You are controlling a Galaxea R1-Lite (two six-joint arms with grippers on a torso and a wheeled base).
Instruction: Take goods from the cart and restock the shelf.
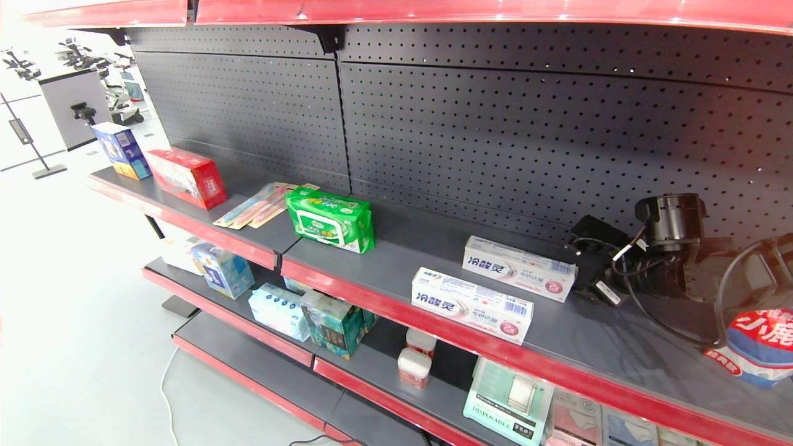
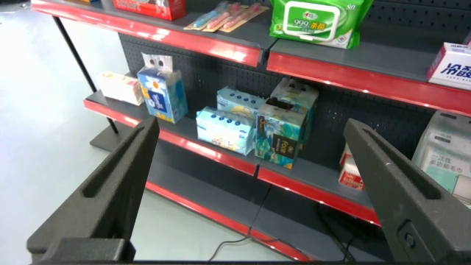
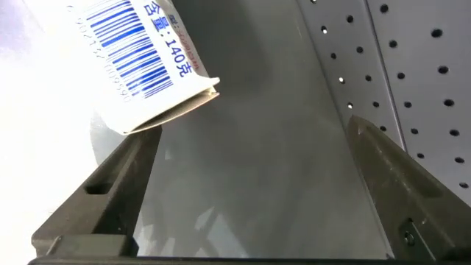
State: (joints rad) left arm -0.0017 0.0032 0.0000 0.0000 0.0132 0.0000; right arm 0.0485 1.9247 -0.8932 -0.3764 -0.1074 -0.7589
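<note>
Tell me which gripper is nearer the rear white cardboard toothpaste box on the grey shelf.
Right. The right gripper is open over that shelf, beside the barcode end of the rear white cardboard toothpaste box. The left gripper hangs off the shelf, out front, facing lower shelves.

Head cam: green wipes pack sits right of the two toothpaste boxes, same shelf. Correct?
Not quite. The wipes sit left of the front toothpaste box and the back toothpaste box, not right of them. The head view shows it. They do share one shelf.
</note>
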